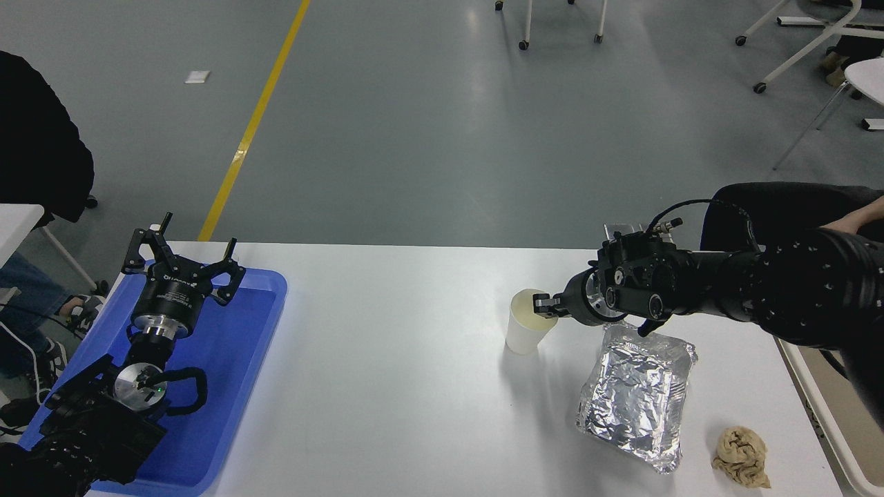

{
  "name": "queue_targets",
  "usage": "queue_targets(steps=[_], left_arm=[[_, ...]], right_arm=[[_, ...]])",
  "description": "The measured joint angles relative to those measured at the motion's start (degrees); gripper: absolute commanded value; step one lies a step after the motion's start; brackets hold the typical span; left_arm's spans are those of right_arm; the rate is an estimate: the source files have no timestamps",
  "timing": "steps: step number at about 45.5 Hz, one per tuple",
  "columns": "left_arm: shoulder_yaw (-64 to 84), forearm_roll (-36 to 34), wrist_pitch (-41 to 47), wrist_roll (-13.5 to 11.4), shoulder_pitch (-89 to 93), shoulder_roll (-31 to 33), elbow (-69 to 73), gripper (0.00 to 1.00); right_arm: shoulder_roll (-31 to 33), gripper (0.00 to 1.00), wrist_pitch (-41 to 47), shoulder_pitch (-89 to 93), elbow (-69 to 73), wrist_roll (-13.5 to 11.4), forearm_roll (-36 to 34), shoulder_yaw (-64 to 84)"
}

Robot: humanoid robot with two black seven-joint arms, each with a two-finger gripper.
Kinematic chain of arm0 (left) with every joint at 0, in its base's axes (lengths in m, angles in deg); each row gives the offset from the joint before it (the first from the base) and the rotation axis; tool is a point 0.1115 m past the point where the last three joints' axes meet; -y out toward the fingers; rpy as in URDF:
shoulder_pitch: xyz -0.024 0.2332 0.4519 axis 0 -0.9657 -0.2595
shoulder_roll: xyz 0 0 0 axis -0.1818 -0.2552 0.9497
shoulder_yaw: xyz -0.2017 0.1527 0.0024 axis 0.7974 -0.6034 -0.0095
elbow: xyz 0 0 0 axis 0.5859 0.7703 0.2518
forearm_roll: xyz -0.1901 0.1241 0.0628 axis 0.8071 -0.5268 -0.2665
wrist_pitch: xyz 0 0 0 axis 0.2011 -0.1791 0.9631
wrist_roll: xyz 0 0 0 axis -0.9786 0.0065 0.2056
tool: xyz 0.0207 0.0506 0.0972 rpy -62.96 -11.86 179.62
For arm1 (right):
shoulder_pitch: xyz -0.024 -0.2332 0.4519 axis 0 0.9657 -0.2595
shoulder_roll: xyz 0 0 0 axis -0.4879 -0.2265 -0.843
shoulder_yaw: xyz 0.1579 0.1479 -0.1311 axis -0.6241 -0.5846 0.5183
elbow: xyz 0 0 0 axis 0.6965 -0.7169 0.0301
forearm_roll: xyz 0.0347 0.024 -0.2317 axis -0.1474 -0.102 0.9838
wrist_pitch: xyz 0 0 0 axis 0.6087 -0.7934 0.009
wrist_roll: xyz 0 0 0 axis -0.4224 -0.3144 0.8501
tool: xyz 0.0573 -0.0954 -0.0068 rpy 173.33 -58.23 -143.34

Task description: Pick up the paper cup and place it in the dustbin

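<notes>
The white paper cup stands on the white table right of centre, leaning a little to the right. My right gripper comes in from the right and is shut on the cup's right rim, one finger inside the cup and one outside. The beige dustbin shows only partly at the right edge, beside the table and below its top. My left gripper is parked open over the blue tray at the lower left.
A crumpled silver foil tray lies just under and right of my right wrist. A brown crumpled paper wad lies near the front right corner. A person's arm is at the right edge, another person stands at the far left.
</notes>
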Motion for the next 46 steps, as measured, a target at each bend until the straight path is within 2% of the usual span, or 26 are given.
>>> queue_targets(steps=[14,22,33,46], left_arm=[[0.0,0.0,0.0,0.0,0.0,0.0,0.0,1.00],[0.0,0.0,0.0,0.0,0.0,0.0,0.0,1.00],[0.0,0.0,0.0,0.0,0.0,0.0,0.0,1.00],[0.0,0.0,0.0,0.0,-0.1,0.0,0.0,1.00]], right_arm=[[0.4,0.00,4.2,-17.2,13.9,0.3,0.0,1.5],[3.2,0.00,8.8,-30.0,21.3,0.2,0.0,2.7],[5.5,0.00,15.1,-42.6,25.4,-0.1,0.0,4.7],[6.4,0.00,18.0,-48.3,27.2,-0.3,0.1,7.3]])
